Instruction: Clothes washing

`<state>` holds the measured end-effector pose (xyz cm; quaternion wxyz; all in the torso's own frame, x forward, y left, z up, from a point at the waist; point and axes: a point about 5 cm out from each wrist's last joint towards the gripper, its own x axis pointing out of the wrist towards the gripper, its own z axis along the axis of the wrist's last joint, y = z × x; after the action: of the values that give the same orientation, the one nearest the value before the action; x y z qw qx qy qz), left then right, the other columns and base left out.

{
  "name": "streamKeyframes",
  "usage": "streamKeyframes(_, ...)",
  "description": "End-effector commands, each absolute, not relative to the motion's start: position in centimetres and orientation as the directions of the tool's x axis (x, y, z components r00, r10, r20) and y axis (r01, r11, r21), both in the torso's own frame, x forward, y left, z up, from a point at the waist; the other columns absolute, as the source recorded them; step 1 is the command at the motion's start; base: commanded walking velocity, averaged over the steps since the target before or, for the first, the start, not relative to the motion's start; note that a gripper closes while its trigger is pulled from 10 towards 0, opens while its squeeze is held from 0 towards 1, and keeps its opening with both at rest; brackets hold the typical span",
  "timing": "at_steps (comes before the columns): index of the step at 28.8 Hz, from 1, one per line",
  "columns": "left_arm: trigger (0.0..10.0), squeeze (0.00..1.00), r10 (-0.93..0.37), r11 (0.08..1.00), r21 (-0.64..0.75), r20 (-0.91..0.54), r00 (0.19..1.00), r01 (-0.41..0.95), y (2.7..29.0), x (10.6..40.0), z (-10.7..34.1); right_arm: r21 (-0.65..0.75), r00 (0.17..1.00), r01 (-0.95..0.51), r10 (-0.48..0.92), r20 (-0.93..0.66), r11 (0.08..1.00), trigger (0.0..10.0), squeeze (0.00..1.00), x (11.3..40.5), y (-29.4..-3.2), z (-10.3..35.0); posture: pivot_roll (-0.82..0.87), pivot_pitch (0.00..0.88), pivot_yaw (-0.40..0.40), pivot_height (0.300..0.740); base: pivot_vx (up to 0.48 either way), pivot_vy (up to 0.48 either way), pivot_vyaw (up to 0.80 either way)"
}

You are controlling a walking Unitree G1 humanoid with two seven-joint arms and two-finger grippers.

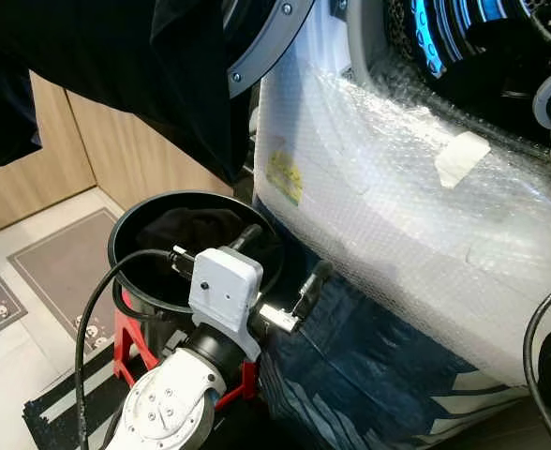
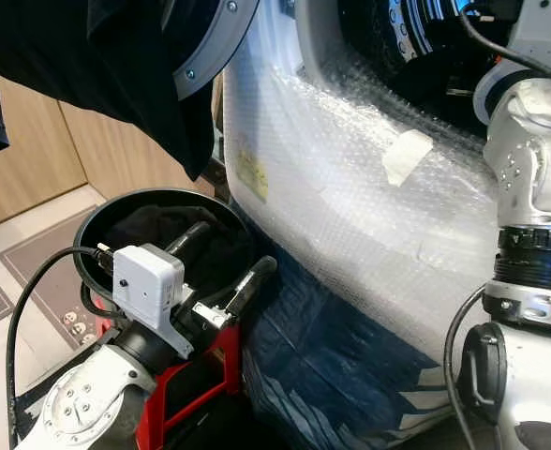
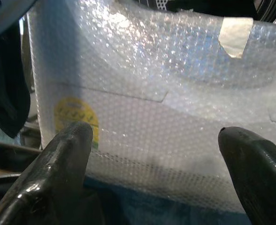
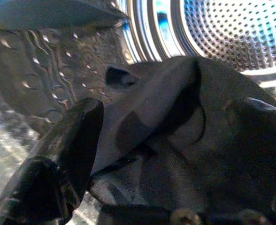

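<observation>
The washing machine (image 1: 397, 187) stands wrapped in bubble wrap, its door (image 1: 266, 37) swung open with a dark garment (image 1: 116, 66) hanging over it. A round black basket (image 1: 126, 225) holding dark clothes (image 1: 186, 230) sits on a red stand (image 1: 126, 342) beside the machine. My left gripper (image 1: 287, 248) hovers open and empty between basket and machine front. My right arm (image 2: 533, 169) reaches up into the drum (image 4: 232, 33). There my right gripper (image 4: 171, 126) has its fingers spread wide, with a dark garment (image 4: 175, 103) bunched between them.
A blue patterned cloth (image 1: 369, 366) covers the machine's front below the bubble wrap. Wooden cabinet fronts (image 1: 135, 150) stand at the left. Grey mats (image 1: 60, 253) with panda prints cover the pale floor on the left.
</observation>
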<state>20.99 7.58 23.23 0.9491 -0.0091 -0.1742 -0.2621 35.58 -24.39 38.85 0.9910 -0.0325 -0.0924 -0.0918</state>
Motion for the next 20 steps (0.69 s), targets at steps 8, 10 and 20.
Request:
streamKeyframes(8, 10.0, 0.00, -0.528, 0.839, 0.097, 0.378, 0.760, 0.535, 7.1, 21.9, 23.7, -0.055, 0.973, 0.055, -0.042, 0.226, 0.997, 10.0, 1.00, 33.1, -23.9, 39.3, -0.07, 0.034, -0.158, 0.740, 0.000, 0.000, 0.00)
streamKeyframes(10, 10.0, 0.00, -0.532, 0.838, 0.107, 0.376, 0.758, 0.535, 7.2, 22.2, 23.7, -0.009, 0.966, -0.008, 0.010, 0.260, 1.000, 10.0, 0.28, 32.7, -23.8, 39.0, -0.07, 0.020, -0.145, 0.740, 0.000, 0.000, 0.00)
streamKeyframes(20, 10.0, 0.00, -0.503, 0.864, 0.154, 0.326, 0.801, 0.479, 8.9, 24.5, 23.2, 0.138, 0.871, -0.369, 0.289, 0.398, 0.919, 10.0, 0.00, 31.5, -22.4, 34.0, -0.05, 0.000, -0.112, 0.740, 0.000, 0.000, 0.00)
